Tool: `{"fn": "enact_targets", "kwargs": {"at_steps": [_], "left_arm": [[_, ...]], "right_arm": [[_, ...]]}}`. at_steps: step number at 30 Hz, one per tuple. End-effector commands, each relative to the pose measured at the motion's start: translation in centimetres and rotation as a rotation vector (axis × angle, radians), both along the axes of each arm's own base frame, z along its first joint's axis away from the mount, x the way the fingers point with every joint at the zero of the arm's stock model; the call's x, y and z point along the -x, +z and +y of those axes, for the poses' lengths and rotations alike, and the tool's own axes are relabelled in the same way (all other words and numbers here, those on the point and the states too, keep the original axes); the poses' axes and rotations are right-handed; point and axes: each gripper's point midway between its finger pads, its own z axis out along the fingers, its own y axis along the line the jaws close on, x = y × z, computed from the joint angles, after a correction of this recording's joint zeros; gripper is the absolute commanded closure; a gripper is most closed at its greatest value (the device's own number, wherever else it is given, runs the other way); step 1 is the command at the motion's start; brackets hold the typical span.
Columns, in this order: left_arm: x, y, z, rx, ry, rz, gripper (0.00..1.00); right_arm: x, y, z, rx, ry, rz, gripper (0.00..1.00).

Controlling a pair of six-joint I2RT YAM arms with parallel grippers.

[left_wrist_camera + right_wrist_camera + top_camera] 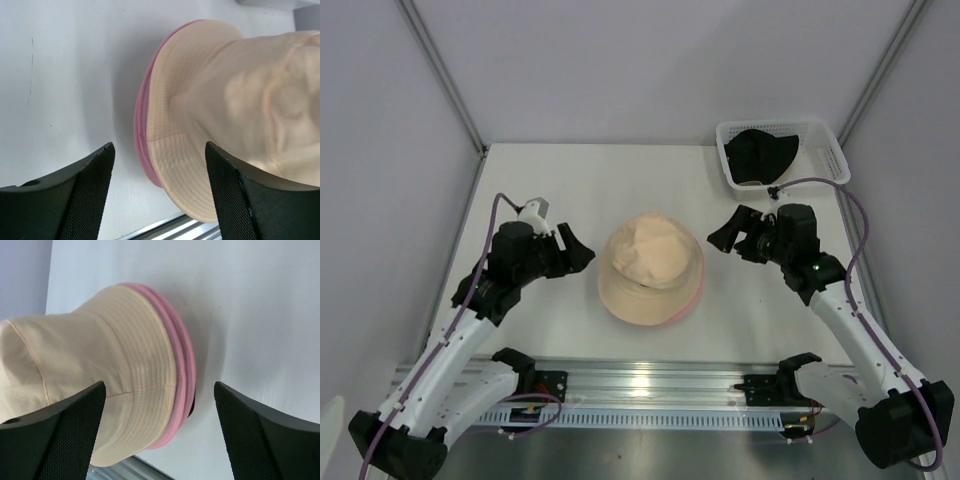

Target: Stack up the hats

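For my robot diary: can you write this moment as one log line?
left gripper: open; right gripper: open; beige hat: atop pink hat; black hat: in basket

The beige hat point(651, 268) has fine stitch lines round its brim. Under it a pink brim point(182, 365) shows, and a thin dark edge point(191, 409) below is perhaps black. The black hat point(760, 152) has a white mesh basket point(836, 152) around it. The table point(550, 180) is white.
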Motion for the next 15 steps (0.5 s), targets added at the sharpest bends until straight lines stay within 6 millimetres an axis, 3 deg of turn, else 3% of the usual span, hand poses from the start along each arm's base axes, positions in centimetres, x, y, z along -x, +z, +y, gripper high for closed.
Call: {"fn": "enact_targets", "kwargs": {"at_steps": [1,4,5,6,7,10,11,12,13,14,15], "left_arm": [[1.8,2.7,0.9,-0.003,-0.006,-0.035,0.24],[4.0,2.8,0.0,0.079,-0.038,-0.005,0.24],[4.6,2.9,-0.8,0.128,-0.044,0.013,0.25],[5.1,1.6,-1.0,0.132,-0.036,0.04,0.25],[5.8,2.0,-1.6,0.17,-0.041,0.042,0.25],[6.1,1.3,-1.4,0.179,0.006,0.035,0.25],[6.1,1.2,-1.3,0.175,0.012,0.032,0.25],[5.9,1.7,-1.0,0.17,0.02,0.013,0.24],[5.9,1.9,-0.8,0.148,0.016,-0.002,0.23],[5.8,1.9,-0.6,0.131,0.018,-0.003,0.23],[5.5,2.6,0.1,0.108,0.044,-0.024,0.2]], "right_arm": [[-0.2,1.4,-3.1,0.083,-0.12,0.011,0.08],[-2.4,3.5,-6.8,0.123,-0.293,-0.05,0.01],[-3.7,5.1,-8.5,0.126,-0.364,-0.082,0.01],[-4.9,6.6,-9.4,0.117,-0.409,-0.124,0.0],[-6.1,9.0,-10.3,0.102,-0.446,-0.181,0.01],[-10.7,11.5,-13.0,0.143,-0.524,-0.29,0.01],[-12.0,13.9,-13.6,0.157,-0.546,-0.344,0.01],[-14.9,12.4,-14.3,0.198,-0.556,-0.316,0.0],[-16.5,12.2,-14.7,0.254,-0.547,-0.326,0.0],[-18.3,14.4,-15.1,0.261,-0.555,-0.372,0.0],[-21.4,10.6,-15.3,0.304,-0.541,-0.283,0.02]]}}
